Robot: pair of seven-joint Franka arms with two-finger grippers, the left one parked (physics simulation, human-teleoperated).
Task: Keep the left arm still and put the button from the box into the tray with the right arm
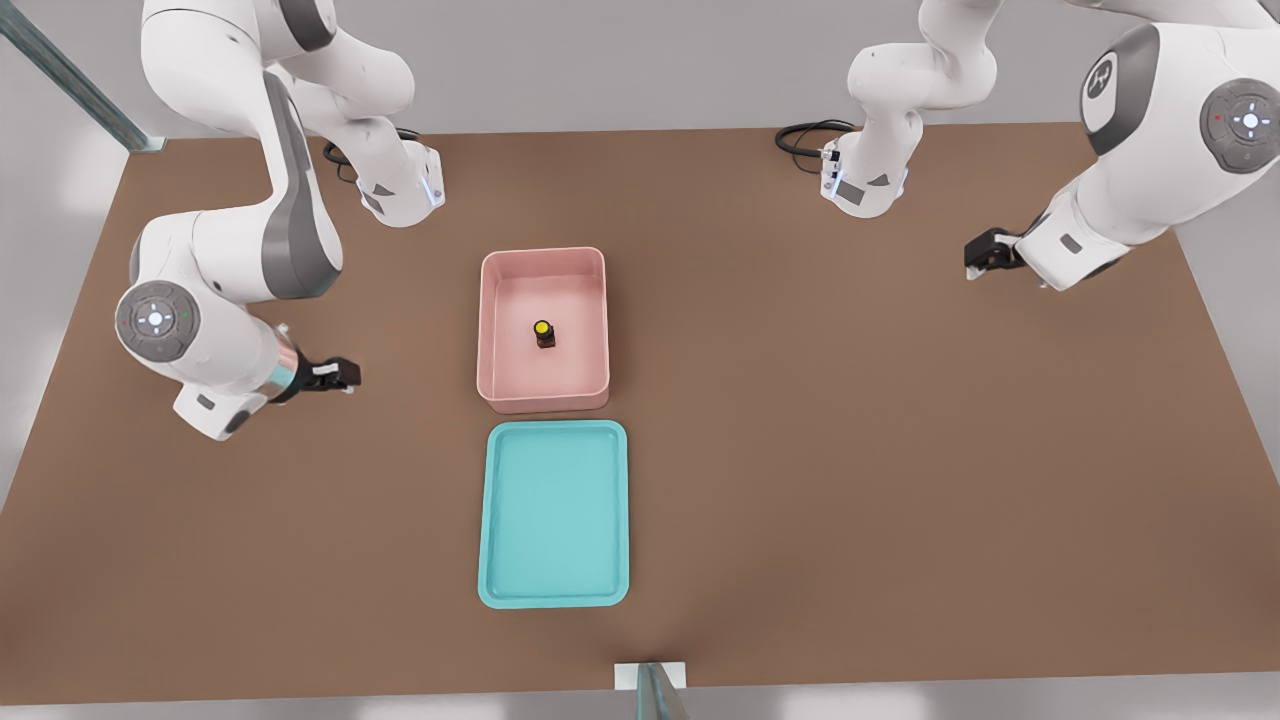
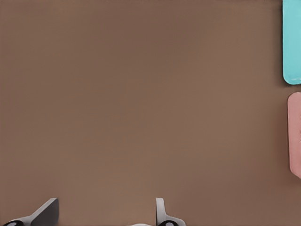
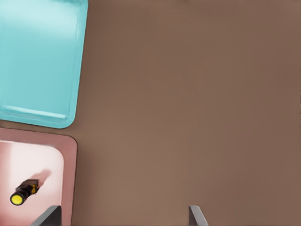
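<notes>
sitting upright near the middle of the box (image 1: 543, 330) floor, the button (image 1: 544, 334) stands apart from all four walls, its round yellow cap up on a dark brown-black block base. it is far smaller than the bin around it, so i judge it light and stiff, easy to lift but just as easy to tip or knock sideways with a careless finger. the block base looks like the place to take hold: its flat sides should seat between two pads, while the round cap could well slip out of a pinch. the tall pink walls mean the approach probably has to be from straight above.

the box is pale pink with rounded corners, and its floor holds nothing else. just beside it, toward the near edge of the table (image 1: 900, 480) in the front view, lies the tray (image 1: 554, 514), a shallow turquoise rectangle with a low rim, its bottom bare.

the working arm's gripper (image 1: 338, 374) hovers over the brown table at the front view's left, well apart from the box, and holds nothing. in the right wrist view its two fingertips (image 3: 196, 217) stand wide apart, with the button (image 3: 23, 194) off to one side of them, so the reach has not begun.
</notes>
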